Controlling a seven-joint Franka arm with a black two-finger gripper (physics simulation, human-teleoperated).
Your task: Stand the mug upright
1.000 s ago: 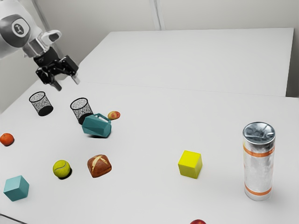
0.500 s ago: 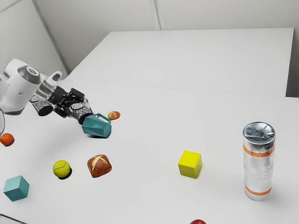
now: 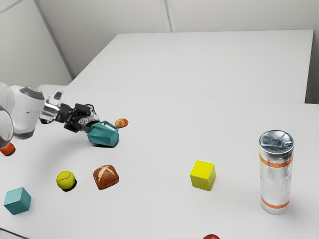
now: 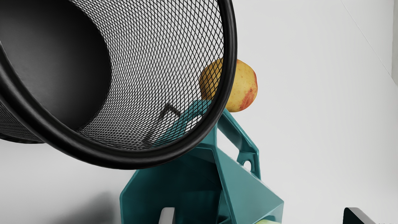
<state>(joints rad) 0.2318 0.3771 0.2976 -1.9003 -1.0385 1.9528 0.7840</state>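
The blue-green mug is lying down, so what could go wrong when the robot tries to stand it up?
The tool might knock the black mesh cup, which is close to the mug. The mug's handle could bump the round fruit near it and make it roll. The mug, on its side, might slip away.

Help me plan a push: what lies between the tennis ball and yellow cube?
In the exterior view, the brown bread roll lies between the tennis ball and yellow cube.

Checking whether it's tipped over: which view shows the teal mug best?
The exterior view: there the mug lies on its side, nearly whole in sight. The wrist view looks closely into its mouth, but the mesh bin hides part and the picture's edge crops it.
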